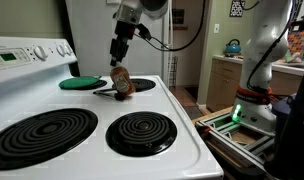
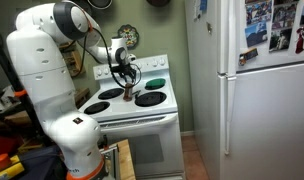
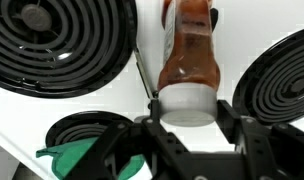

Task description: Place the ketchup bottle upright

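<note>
The ketchup bottle [image 1: 122,79] is reddish-brown with a pale cap. It hangs tilted just above the white stove top [image 1: 97,105], between the back burners. My gripper [image 1: 119,57] is shut on its cap end from above. In the wrist view the fingers [image 3: 189,112] clamp the pale cap and the red body [image 3: 187,50] points away from the camera. The bottle [image 2: 127,82] and gripper [image 2: 122,68] also show small in an exterior view. I cannot tell whether the bottle's base touches the stove.
A flat green disc [image 1: 82,82] lies on the back burner, also in the wrist view [image 3: 77,155]. A black utensil [image 1: 106,92] lies beside the bottle. Two coil burners [image 1: 42,133] [image 1: 142,130] are at the front. A fridge [image 2: 262,100] stands beside the stove.
</note>
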Motion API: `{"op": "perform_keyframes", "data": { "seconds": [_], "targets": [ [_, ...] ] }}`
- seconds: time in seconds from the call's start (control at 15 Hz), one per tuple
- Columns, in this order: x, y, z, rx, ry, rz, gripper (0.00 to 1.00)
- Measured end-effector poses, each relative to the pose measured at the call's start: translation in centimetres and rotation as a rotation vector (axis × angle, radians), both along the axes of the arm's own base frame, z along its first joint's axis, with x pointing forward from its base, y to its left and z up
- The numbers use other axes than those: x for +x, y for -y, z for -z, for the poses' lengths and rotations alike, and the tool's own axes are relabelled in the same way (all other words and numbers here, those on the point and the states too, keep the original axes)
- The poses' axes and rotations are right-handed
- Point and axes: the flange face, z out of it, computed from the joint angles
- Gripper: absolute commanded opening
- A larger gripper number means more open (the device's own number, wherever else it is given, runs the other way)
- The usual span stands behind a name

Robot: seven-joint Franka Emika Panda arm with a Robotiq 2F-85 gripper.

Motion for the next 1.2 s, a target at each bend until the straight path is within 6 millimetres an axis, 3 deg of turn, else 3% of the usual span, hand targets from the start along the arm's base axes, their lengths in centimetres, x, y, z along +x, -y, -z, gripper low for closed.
{"op": "perform_keyframes", "data": {
  "seconds": [0.87, 0.93, 1.13, 1.2],
  "targets": [
    [-2.1, 2.9, -0.3, -0.029, 0.054, -0.053, 0.33],
    [-2.2, 3.1, -0.4, -0.035, 0.057, -0.058, 0.77],
    [-2.7, 3.7, -0.5, -0.058, 0.057, -0.068, 0.97],
    [-2.8, 3.8, -0.6, -0.065, 0.056, -0.070, 1.00]
  ]
}}
